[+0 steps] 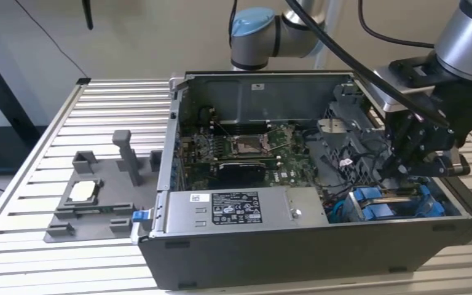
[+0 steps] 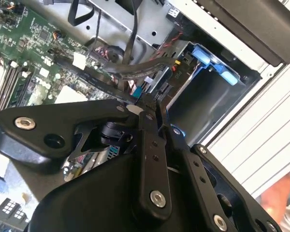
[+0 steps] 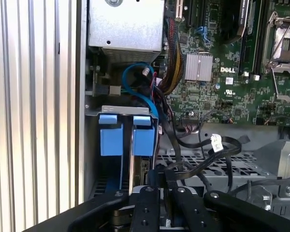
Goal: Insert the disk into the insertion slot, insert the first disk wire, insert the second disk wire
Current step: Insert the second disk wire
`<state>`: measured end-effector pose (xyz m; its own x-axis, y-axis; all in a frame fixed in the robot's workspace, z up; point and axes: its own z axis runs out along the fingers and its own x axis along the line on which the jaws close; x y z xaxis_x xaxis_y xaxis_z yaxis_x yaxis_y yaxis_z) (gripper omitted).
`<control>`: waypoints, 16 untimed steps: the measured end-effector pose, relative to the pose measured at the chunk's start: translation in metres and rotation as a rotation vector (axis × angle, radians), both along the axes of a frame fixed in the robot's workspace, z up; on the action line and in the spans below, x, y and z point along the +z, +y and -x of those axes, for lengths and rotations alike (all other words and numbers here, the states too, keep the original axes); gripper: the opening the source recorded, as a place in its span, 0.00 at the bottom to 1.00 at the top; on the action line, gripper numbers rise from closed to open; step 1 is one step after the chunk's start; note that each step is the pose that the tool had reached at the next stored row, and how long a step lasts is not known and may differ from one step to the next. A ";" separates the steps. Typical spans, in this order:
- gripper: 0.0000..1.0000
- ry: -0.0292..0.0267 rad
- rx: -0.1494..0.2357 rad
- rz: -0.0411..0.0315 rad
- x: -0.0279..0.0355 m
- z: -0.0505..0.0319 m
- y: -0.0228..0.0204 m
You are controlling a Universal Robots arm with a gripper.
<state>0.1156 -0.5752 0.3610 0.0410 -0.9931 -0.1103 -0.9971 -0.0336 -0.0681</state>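
Nearest the lens in the second wrist view, the black gripper (image 2: pixel 152 104) has its fingers drawn together on a flat black cable (image 2: pixel 111 76), the tips pinching its end beside the dark drive cage. That cage, the insertion slot (image 2: pixel 203 96), stands open-topped with a blue tab (image 2: pixel 215 65) at its far rim and pale ribbed table (image 2: pixel 270 130) just outside the case wall.

In the exterior view the gripper (image 1: pixel 400 175) hangs inside the black computer case (image 1: pixel 302 258), close to the wall on the exterior view's right, with little free room between the cage, the wiring and the case edge. The disk (image 1: pixel 392 203) sits down in the slot there, its blue bracket tabs showing.

The first wrist view looks along the slot: two blue tabs (image 3: pixel 123 135) stand side by side, a blue wire (image 3: pixel 135 82) curls behind them, and the green motherboard (image 3: pixel 217 92) carries white print. The silver power-supply box (image 1: pixel 236 209) bears a dark label with small, illegible writing. Left of the case in the exterior view, a grey holder plate (image 1: pixel 96 209) rests on the table.
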 end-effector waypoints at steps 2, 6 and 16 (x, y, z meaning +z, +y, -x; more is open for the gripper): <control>0.16 0.0000 0.000 0.0002 -0.0006 -0.0013 -0.0029; 0.16 -0.0002 0.000 0.0000 -0.0019 -0.0035 -0.0070; 0.16 -0.0030 0.000 0.0001 -0.0078 -0.0096 -0.0159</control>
<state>0.1252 -0.5912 0.3532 0.0414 -0.9931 -0.1101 -0.9969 -0.0336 -0.0711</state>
